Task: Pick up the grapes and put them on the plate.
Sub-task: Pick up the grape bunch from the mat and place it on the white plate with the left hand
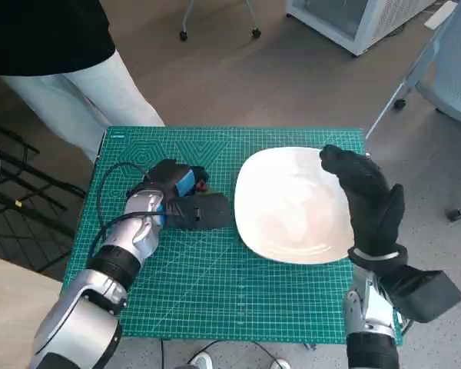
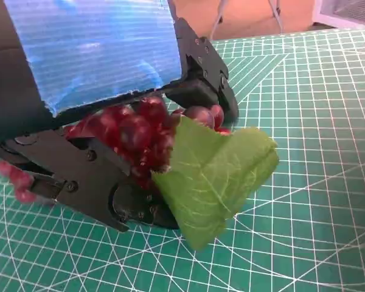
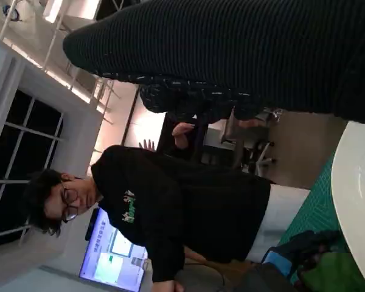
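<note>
already your left hand [image 1: 186,201] grips the red grapes [image 2: 134,131] with their green leaf [image 2: 216,173], low over the green cutting mat [image 1: 215,296] on the desk. the white plate [image 1: 292,207] lies just to its right, so carry them that way. your right hand [image 1: 369,196] hovers over the plate's right edge, holding nothing, fingers apart.

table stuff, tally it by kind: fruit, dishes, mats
fruit: 1, the grapes with a green leaf, gripped by the left hand
dishes: 1, the white plate
mats: 1, the green cutting mat
total: 3
</note>
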